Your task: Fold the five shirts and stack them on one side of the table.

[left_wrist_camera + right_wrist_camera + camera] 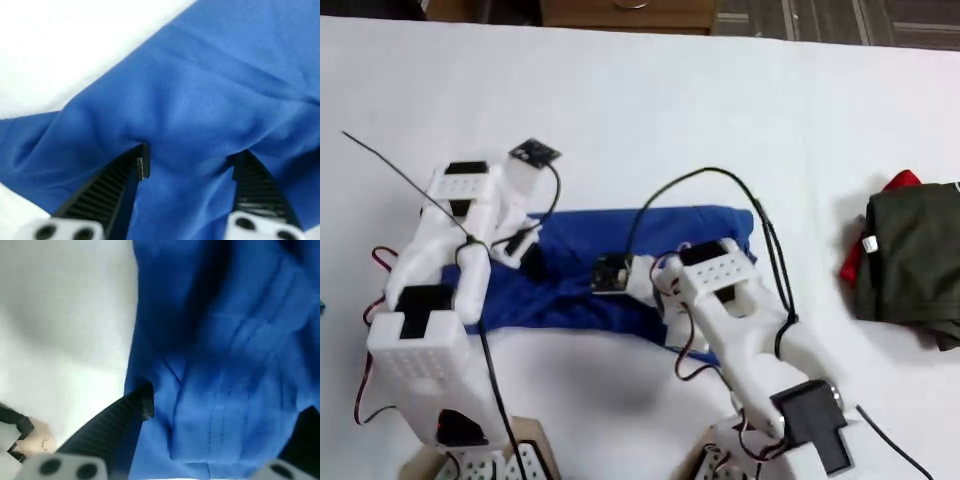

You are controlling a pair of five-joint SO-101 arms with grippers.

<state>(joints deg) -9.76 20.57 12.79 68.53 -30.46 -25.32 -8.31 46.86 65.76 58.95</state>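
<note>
- Blue shirt (690,225) lies bunched on the desk (620,100) under both arms.
- My left pincer (192,162) and right pincer (225,412) gape wide, tips pressing cloth, nothing gripped.
- Soft, light, floppy, I'd judge: pinch hems.

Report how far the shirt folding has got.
Done: a dark green shirt lies folded on a red shirt at the table's right edge. In hand: both arms' jaws stand open on the half-folded blue shirt. Left: finish and stack it, plus two more shirts.

White table (720,110), blue shirt (590,240), dark olive shirt (915,255), red shirt (900,183)
</note>
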